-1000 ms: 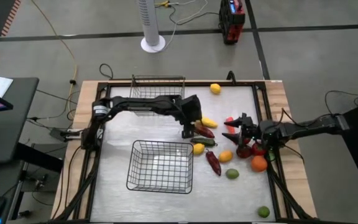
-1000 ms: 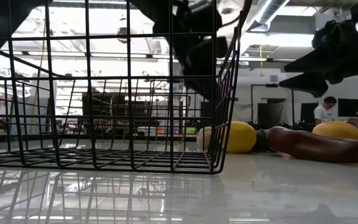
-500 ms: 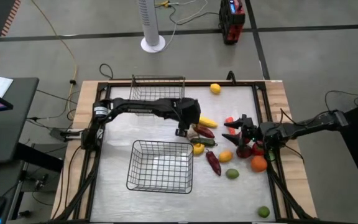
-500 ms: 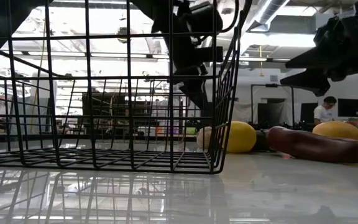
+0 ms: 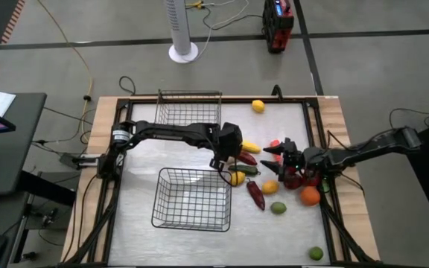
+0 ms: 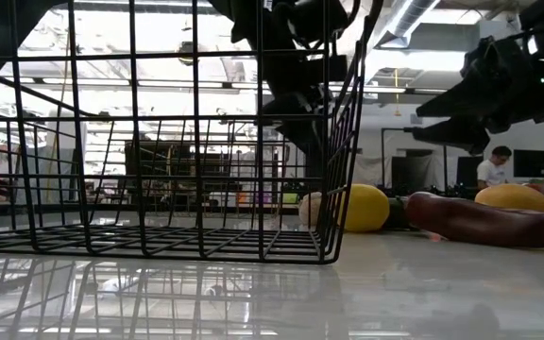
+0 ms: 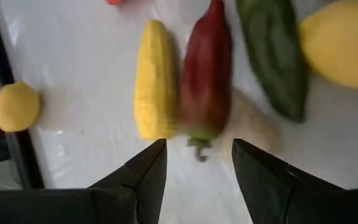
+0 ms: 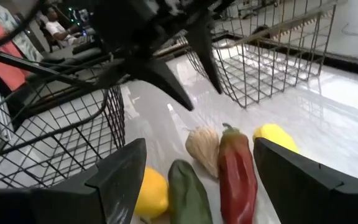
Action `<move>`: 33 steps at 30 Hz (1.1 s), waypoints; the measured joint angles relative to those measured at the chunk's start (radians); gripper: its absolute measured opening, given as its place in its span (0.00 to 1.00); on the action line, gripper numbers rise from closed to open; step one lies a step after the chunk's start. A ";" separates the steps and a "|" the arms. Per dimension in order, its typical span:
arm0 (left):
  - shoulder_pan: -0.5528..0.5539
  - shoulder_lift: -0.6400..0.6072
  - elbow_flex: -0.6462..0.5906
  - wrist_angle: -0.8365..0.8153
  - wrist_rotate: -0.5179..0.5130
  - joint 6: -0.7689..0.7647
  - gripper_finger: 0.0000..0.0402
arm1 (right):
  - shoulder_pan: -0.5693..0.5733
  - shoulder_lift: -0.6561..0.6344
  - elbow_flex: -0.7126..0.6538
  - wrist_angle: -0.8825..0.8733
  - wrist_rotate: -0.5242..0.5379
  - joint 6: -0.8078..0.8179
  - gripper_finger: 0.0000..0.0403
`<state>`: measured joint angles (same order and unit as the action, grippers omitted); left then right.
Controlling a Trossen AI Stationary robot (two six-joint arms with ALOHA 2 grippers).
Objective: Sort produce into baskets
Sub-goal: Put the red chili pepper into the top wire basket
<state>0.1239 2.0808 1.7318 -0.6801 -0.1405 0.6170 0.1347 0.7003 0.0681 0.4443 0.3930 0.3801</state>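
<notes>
Produce lies in a cluster right of centre: a yellow corn cob [image 7: 156, 78], a long dark red pepper [image 7: 205, 71], a green pepper [image 7: 272, 56] and a yellow fruit [image 7: 340, 40] lie side by side on the table. My left gripper [image 5: 223, 165] hangs open above the stalk ends of the corn and red pepper, slanting down, touching nothing. My right gripper [image 5: 275, 152] stands open and nearly level just right of the cluster, facing it. Two wire baskets stand on the table, one near [image 5: 192, 199] and one far [image 5: 190, 108].
More produce lies to the right: an orange [image 5: 310, 196], red pieces [image 5: 293, 179], a long dark red pepper [image 5: 255, 194], a lime [image 5: 278, 208], a green fruit [image 5: 316, 253] at the near edge and a lemon [image 5: 258, 106] at the far edge. A black frame [image 5: 122, 186] rims the table.
My left gripper has rolled about its own axis and shifted a little toward the table's near edge, staying open above the corn and red pepper. The produce lies as before.
</notes>
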 joint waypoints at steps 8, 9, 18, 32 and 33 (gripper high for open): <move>0.015 0.001 -0.019 0.052 -0.019 0.249 0.43 | 0.000 0.034 0.000 0.014 0.000 -0.011 0.80; 0.014 0.001 -0.019 0.052 -0.025 0.271 0.43 | 0.000 0.034 0.000 0.012 0.000 -0.012 0.80; 0.018 0.031 -0.019 0.049 0.097 0.399 0.43 | 0.000 0.032 0.000 0.016 0.000 -0.048 0.80; 0.011 0.141 -0.018 0.061 -0.100 0.409 0.43 | 0.000 0.033 0.000 0.037 -0.001 -0.067 0.80; 0.011 0.144 -0.020 0.059 -0.103 0.410 0.43 | 0.000 0.033 0.000 0.038 -0.001 -0.067 0.80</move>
<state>0.1352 2.2252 1.7118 -0.6215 -0.2438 1.0265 0.1349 0.7330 0.0681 0.4823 0.3920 0.3126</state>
